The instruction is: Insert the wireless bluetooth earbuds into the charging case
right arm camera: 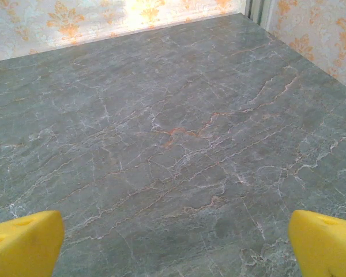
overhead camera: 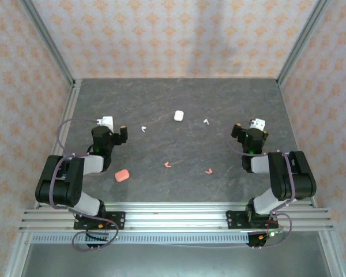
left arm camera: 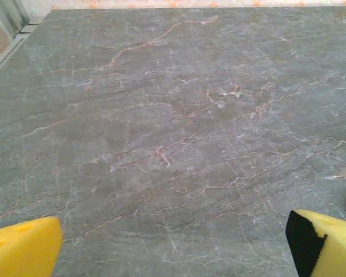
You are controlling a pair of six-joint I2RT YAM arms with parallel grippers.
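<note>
**Both hands wide open and empty; four earbuds loose on the counter**

Top view: the dark marbled counter (overhead camera: 219,92) carries everything, each item lying on its own.

- White case (overhead camera: 178,115): far centre of the counter, lid state too small to tell.
- Pink case (overhead camera: 121,175): near left, just beside the left arm's forearm, not touching it.
- Left white earbud (overhead camera: 143,128): between the left hand and the white case, nearer the hand.
- Right white earbud (overhead camera: 206,122): right of the white case, between it and the right hand.
- Left pink-red earbud (overhead camera: 168,165): near centre, right of the pink case and well apart from it.
- Right pink-red earbud (overhead camera: 208,171): further right, near the right arm (orientation of all four too small to read).

No earbud sits in either case.

Left hand (overhead camera: 111,130): over the left side of the counter. In its wrist view its yellow pads (left arm camera: 23,248) stand at opposite lower corners, jaws spread fully, bare stone between them, nothing held. A sliver of something white shows at the right edge; cannot tell what it is.

Right hand (overhead camera: 251,131): over the right side. In its wrist view the pads (right arm camera: 326,245) stand spread just as wide, with bare counter between them and no object gripped.
</note>
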